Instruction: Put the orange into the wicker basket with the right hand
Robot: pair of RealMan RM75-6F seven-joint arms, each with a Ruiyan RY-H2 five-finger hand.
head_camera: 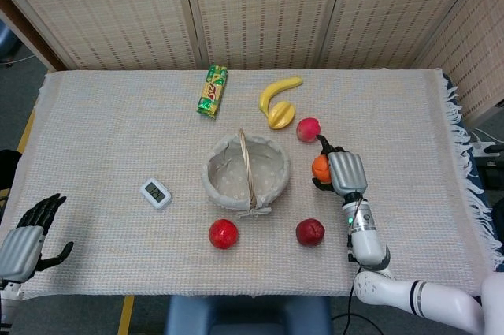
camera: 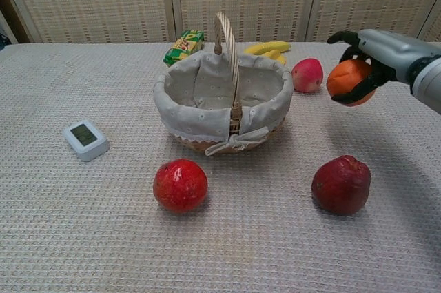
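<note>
My right hand [head_camera: 340, 171] [camera: 372, 53] holds the orange [head_camera: 320, 167] [camera: 350, 81] lifted off the cloth, to the right of the wicker basket [head_camera: 222, 185] [camera: 180, 110]. The basket has a cloth lining and an upright handle, and nothing lies inside it. My left hand [head_camera: 30, 232] rests open at the table's near left corner, far from the fruit; it shows only in the head view.
A pink peach [head_camera: 308, 128] [camera: 307, 75] lies just behind the orange. Two red fruits [head_camera: 223, 233] [head_camera: 309, 232] lie in front of the basket. A banana [head_camera: 279, 91], a yellow fruit [head_camera: 281, 114], a green snack packet [head_camera: 212, 90] and a small white timer [head_camera: 156, 193] also lie on the cloth.
</note>
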